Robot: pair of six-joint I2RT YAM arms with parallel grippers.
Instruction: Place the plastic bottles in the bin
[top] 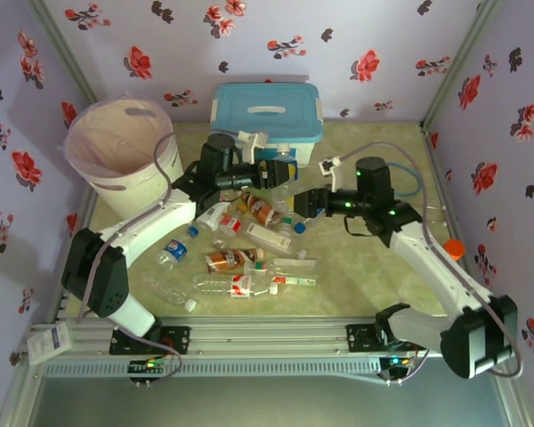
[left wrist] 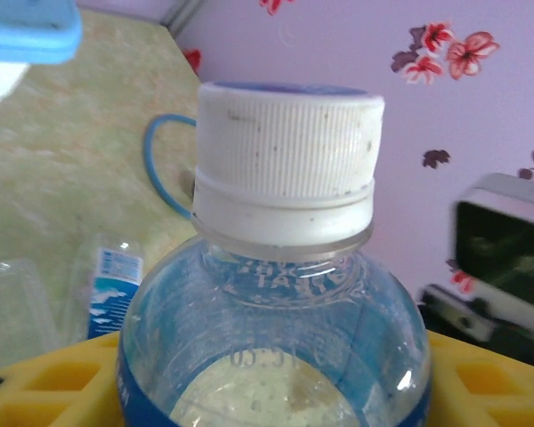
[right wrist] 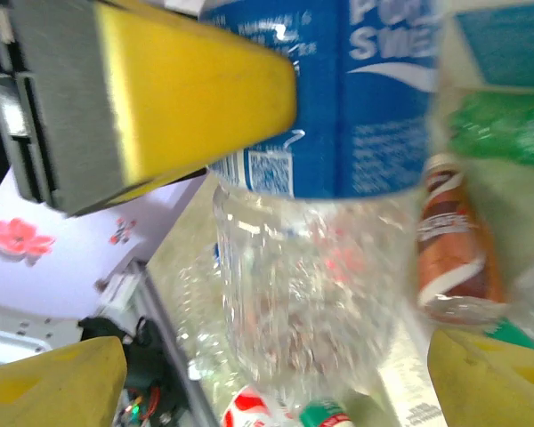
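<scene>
Top external view: the left gripper (top: 274, 173) sits over the middle of the table (top: 374, 276), just in front of the white box with a light-blue lid (top: 267, 111) that stands at the far edge. The left wrist camera shows it clamped on a blue-labelled bottle (left wrist: 285, 267), clear with a ribbed white cap, and its yellow fingers (left wrist: 44, 387) press against the body from both sides.

The right gripper (top: 304, 203) meets it from the right. In the right wrist view its own yellow fingertips (right wrist: 494, 378) stand wide apart on either side of the same bottle's clear base without touching it. One finger of the left gripper lies across the blue label above.

The bin (top: 147, 191), a round white bucket lined with a pinkish bag, stands in the far left corner, well apart from the held bottle.

The other plastic bottles (top: 249, 236) lie scattered from the middle of the table toward the near edge. Among them are an amber bottle (top: 231, 258), a long clear bottle with a red label (top: 221, 285) and a small blue-capped bottle (top: 173, 251). An orange cylinder (top: 454, 249) is at the right edge.
</scene>
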